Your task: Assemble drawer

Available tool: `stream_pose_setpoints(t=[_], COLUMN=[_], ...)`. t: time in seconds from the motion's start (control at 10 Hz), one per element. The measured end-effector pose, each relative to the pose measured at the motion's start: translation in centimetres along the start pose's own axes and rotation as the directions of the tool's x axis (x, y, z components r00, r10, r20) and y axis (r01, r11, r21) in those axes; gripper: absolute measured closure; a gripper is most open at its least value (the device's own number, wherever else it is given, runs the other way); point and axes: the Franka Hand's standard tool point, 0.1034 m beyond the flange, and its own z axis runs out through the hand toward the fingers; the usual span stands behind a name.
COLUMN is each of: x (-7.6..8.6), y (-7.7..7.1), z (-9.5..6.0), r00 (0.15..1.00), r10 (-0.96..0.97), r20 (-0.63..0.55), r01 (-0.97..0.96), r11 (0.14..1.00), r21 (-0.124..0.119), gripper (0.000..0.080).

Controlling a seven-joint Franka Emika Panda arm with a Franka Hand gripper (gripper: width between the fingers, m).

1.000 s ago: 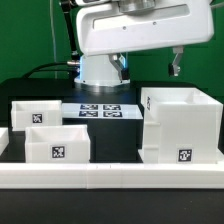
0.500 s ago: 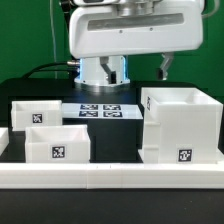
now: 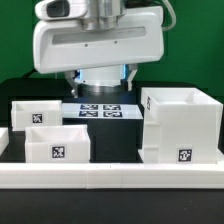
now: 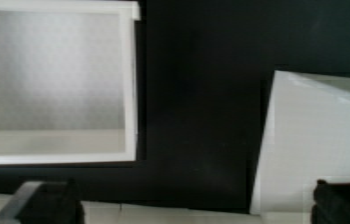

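Here we are over the worktop (image 3: 115, 138), and the drawer is all in pieces. The tall casing (image 3: 180, 125) stands on the exterior view's right, opening upward. The two trays sit well apart from it on the left, the rear tray (image 3: 35, 112) just behind the front tray (image 3: 55, 147). The marker board (image 3: 100, 110) lies behind the gap between trays and casing, and the border rail (image 3: 110, 178) runs along the front. The arm (image 3: 95, 45) hangs high above the trays, touching nothing. In the wrist view the end effector (image 4: 193, 200) is spread wide with nothing between its dark fingertips (image 4: 47, 203). Below it are an open white part (image 4: 56, 90) and a slanted white wall (image 4: 323, 130) (whether either is tray or casing, I cannot tell). By my reading the job is barely begun: neither tray is in the casing and no part is gripped. Picking, lining up and sliding in both trays remain.
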Motion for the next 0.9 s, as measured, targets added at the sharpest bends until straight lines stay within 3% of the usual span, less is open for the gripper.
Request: stream_pose_setpoints(t=[0.3,0.7,0.9], x=[-0.1,-2.5,-2.6], y=[0.1,3.3,4.2], z=[0.2,3.0,4.2], r00=[1.0,0.995,0.994], r10=[-0.003,-0.101,-0.102], r20=[0.003,-0.017,-0.025], r01=[0.003,0.1,0.101], r11=[1.0,0.995,0.994], r21=[0.0,-0.028,-0.04], gripper=[0.0151,0.0151,0.0151])
